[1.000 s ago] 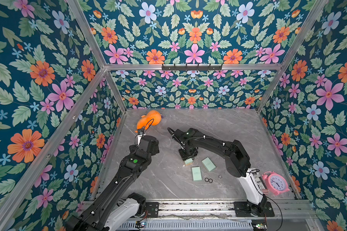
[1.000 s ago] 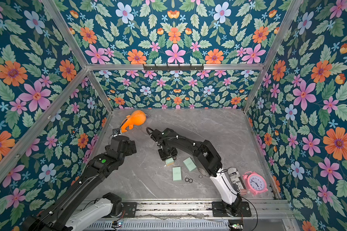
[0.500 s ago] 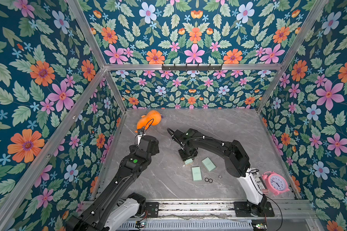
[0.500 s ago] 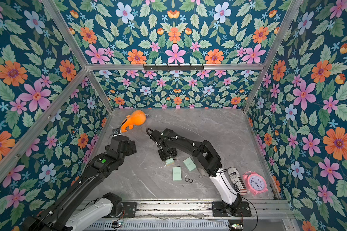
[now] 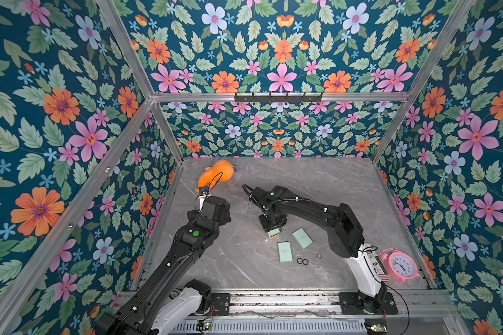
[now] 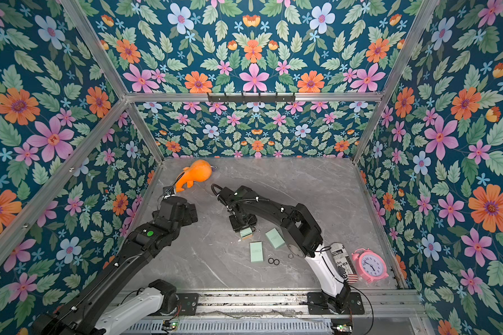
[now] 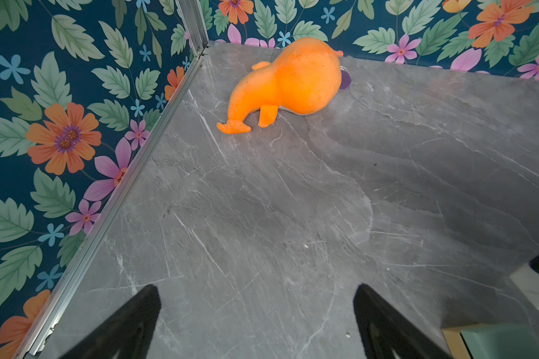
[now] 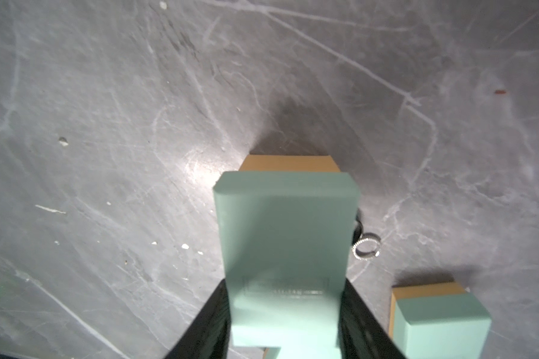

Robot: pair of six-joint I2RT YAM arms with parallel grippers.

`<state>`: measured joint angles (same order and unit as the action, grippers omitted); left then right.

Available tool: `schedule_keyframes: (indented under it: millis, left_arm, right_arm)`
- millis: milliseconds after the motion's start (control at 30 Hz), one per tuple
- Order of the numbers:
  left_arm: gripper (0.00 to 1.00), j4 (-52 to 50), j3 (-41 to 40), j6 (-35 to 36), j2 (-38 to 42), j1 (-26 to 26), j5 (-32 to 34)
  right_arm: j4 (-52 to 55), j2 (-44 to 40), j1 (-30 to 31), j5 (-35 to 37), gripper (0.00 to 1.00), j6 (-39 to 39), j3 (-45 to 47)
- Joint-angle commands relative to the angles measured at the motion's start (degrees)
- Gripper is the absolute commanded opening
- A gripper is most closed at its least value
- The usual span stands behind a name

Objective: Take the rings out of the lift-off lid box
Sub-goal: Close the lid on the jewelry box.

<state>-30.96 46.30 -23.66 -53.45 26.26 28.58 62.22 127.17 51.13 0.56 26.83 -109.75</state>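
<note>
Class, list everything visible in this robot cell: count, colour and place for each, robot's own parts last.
box pieces: three, mint green; one in right gripper, two on table beside it.
rings: at least four, black or silvery, on table near box pieces.
plush toy: one, orange, far left corner.
alarm clock: one, pink, near right corner.
printed can: one, black-and-white, beside the clock.
left gripper: one, black, open over bare table.
right gripper: one, black, shut on a box piece.

— Where do the top views sit?
— High above the near edge of the table (image 5: 331, 174), tilted down toward the back wall (image 5: 273, 130); both share the whole scene.
— The wrist views?
— Left: low, facing the orange toy (image 7: 293, 80). Right: very near, looking down on a mint-green box (image 8: 287, 233).
</note>
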Motion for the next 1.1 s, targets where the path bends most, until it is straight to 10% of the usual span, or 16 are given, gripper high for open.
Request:
schedule_keyframes:
  millis: [0, 1067]
  left_arm:
    - [0.99, -0.69, 0.19, 0.63, 0.09, -0.07, 0.25]
    - [0.99, -0.50, 0.19, 0.70, -0.21, -0.50, -0.19]
  right_arm:
    - [0.45, 0.29, 0.02, 0.12, 0.44, 0.77, 0.07]
    - [-1.32, 0.51, -0.69, -0.07, 0.44, 0.97, 1.93]
